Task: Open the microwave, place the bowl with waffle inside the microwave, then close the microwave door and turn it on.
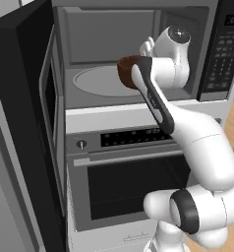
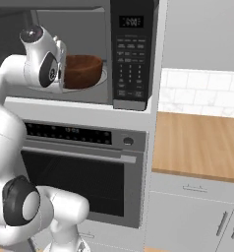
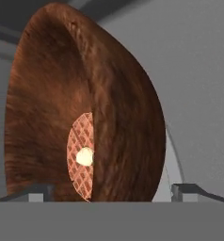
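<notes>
Arm (image 1: 197,162) up front in the left view reaches into the microwave (image 1: 138,54), right view has the bowl (image 2: 82,71) on the turntable, hand view shows gripper (image 3: 114,190) wide open around bowl and waffle (image 3: 82,155), gripping nothing, so next: back out, shut the door (image 1: 20,128).

A: What blocks the microwave (image 1: 138,54) cavity?
B: The bowl (image 2: 82,71) on the turntable (image 1: 97,81), the arm's wrist just in front of it.
A: Free room?
B: The turntable's left half; the microwave door (image 1: 38,113) stands swung wide at left.
</notes>
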Tool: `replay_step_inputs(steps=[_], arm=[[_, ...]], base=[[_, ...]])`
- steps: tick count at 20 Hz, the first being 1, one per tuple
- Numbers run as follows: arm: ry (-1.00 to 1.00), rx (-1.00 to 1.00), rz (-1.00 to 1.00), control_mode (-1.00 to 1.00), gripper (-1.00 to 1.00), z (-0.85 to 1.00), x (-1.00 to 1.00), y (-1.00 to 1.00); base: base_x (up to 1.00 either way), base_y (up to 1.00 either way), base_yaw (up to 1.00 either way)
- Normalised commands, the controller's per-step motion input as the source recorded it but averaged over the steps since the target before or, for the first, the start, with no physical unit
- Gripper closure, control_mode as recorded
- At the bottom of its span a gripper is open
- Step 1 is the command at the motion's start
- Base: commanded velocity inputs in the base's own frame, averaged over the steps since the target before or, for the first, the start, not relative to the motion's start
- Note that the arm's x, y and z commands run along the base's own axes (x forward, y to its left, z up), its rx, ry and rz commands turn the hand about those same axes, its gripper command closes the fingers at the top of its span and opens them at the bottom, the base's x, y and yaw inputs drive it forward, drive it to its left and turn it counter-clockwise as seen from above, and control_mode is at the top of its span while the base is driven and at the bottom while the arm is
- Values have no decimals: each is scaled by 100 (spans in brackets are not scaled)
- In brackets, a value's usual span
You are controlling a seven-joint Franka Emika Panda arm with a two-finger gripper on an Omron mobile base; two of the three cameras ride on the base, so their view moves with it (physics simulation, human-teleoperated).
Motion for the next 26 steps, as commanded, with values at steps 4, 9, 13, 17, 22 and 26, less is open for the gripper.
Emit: replay_step_inputs(steps=[4, 9, 13, 17, 22, 26], arm=[[-7, 0, 3, -100, -100, 9, -91, 0], [0, 0, 0, -100, -100, 11, -100, 0], [-1, -2, 0, -100, -100, 27, -82, 0], [-7, -12, 3, -100, -100, 4, -58, 0], [-12, -15, 10, -100, -100, 0, -30, 0], [-12, -19, 16, -100, -100, -6, -47, 0]], base=[[0, 0, 0], [0, 0, 0], [0, 0, 0], [0, 0, 0], [0, 0, 0], [0, 0, 0]])
